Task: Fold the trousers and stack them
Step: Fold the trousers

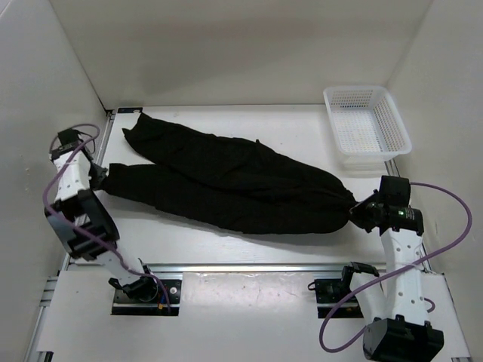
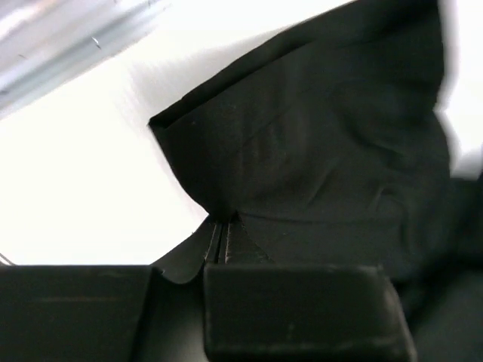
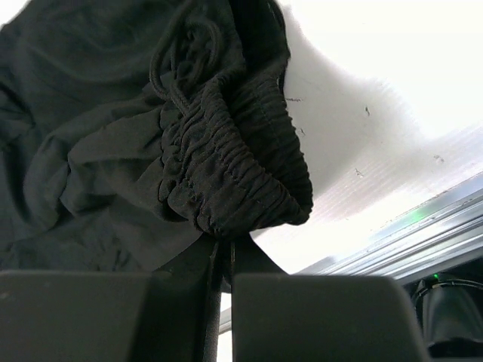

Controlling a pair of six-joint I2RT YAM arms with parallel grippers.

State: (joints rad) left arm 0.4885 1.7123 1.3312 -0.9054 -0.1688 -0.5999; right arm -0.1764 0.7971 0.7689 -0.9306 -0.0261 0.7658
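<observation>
The soft black cloth trousers (image 1: 234,185) lie on the white table (image 1: 189,243), stretched longways between the two claws. The left claw (image 1: 102,175) is pinched tight on one leg's end. The right claw (image 1: 355,211) is pinched tight on the bunched waistband. A white plastic mesh basket (image 1: 367,124) sits just behind the right claw. No writing can be read anywhere.
</observation>
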